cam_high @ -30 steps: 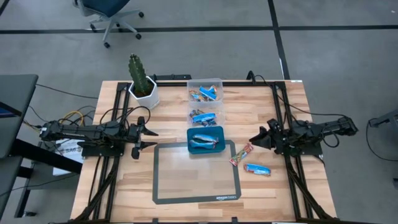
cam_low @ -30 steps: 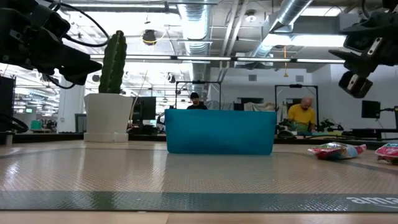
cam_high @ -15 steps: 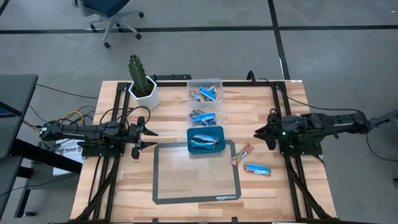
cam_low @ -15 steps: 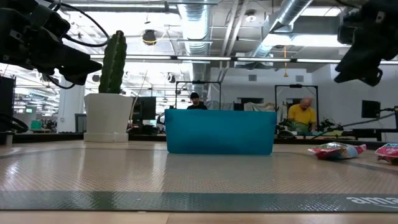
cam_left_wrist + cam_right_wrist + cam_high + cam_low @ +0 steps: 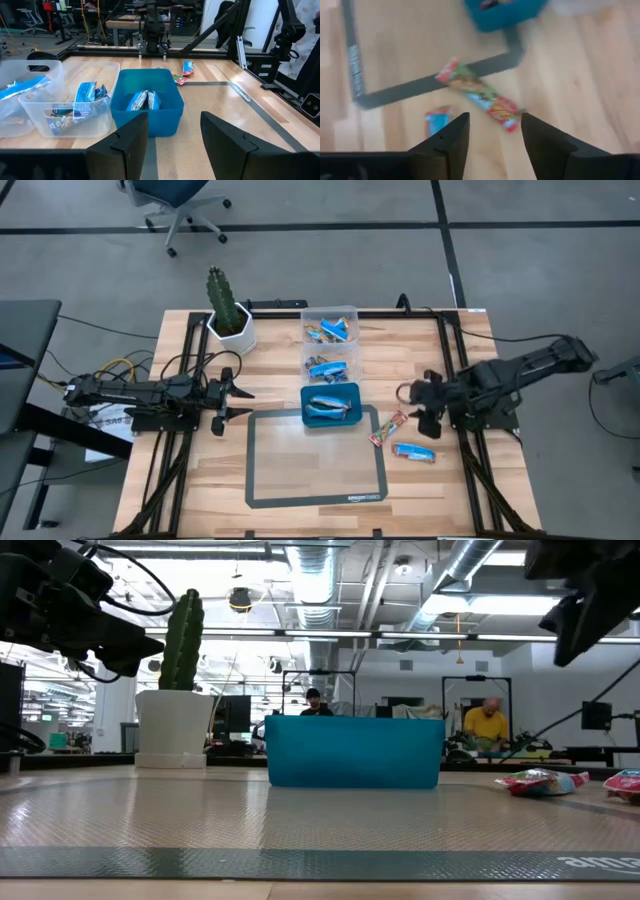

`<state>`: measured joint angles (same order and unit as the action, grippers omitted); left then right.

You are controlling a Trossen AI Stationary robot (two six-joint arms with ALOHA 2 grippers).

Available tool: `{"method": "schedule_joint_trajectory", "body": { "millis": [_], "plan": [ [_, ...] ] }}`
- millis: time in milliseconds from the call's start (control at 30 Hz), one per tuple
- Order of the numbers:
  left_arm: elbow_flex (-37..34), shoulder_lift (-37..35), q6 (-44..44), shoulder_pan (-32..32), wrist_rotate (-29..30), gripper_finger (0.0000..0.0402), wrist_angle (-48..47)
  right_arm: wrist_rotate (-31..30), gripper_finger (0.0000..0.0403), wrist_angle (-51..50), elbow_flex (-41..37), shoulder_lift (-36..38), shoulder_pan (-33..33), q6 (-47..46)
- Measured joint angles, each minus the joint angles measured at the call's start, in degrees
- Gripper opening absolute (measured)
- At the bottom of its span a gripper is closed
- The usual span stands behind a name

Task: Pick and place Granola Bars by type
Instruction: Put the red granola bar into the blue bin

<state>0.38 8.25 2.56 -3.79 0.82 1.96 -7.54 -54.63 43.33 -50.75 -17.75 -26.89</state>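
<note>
Two loose granola bars lie flat on the table right of the mat: a red multicoloured one point(image 5: 388, 428) point(image 5: 480, 95) and a blue one point(image 5: 414, 451) point(image 5: 437, 121). More blue bars lie in the teal tray point(image 5: 330, 404) point(image 5: 147, 100) and in two clear bins point(image 5: 331, 330) point(image 5: 332, 366). My right gripper point(image 5: 411, 404) point(image 5: 491, 145) hangs open above the loose bars, pointing steeply down and holding nothing. At the table's left side my left gripper point(image 5: 232, 402) point(image 5: 174, 135) stays level and open, facing the tray.
A grey-bordered mat point(image 5: 315, 455) covers the table's near middle. A potted cactus point(image 5: 229, 315) stands at the far left. In the low view the teal tray's wall point(image 5: 355, 752) stands in the middle, with the loose bars point(image 5: 540, 780) to its right. People sit in the room behind.
My right gripper has come down a little and tipped from level to pointing steeply down, rolling as it went, and now hangs over the loose bars right of the mat. The bars have not moved.
</note>
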Motion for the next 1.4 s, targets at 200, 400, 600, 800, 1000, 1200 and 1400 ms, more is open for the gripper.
{"method": "schedule_joint_trajectory", "body": {
  "millis": [200,400,600,800,1000,1200,1400],
  "plan": [
    [0.00,0.00,-0.22,0.00,-0.02,0.0174,0.00,0.03,0.0203,-0.39,1.24,-6.94,-10.51,-2.67],
    [0.00,0.00,-0.23,0.02,0.00,0.0174,0.00,0.06,0.0224,-0.64,1.29,-11.97,-19.51,-11.83],
    [0.00,0.00,0.17,0.00,0.00,0.0174,0.00,0.06,0.0229,-0.96,1.29,-17.09,-25.17,-18.63],
    [0.00,0.00,0.19,0.01,0.00,0.0174,0.00,0.03,0.0229,-0.90,1.29,-22.65,-26.37,-21.50],
    [0.00,0.00,-0.10,0.02,0.00,0.0174,0.00,0.01,0.0229,2.60,1.29,-28.40,-25.85,-18.05],
    [-0.01,0.00,-0.19,0.02,0.00,0.0174,0.00,-0.08,0.0228,7.55,0.93,-33.25,-23.94,-15.64],
    [-0.01,0.00,0.07,0.00,0.00,0.0174,0.00,-0.05,0.0225,9.32,0.04,-36.66,-21.76,-14.69]
  ]
}}
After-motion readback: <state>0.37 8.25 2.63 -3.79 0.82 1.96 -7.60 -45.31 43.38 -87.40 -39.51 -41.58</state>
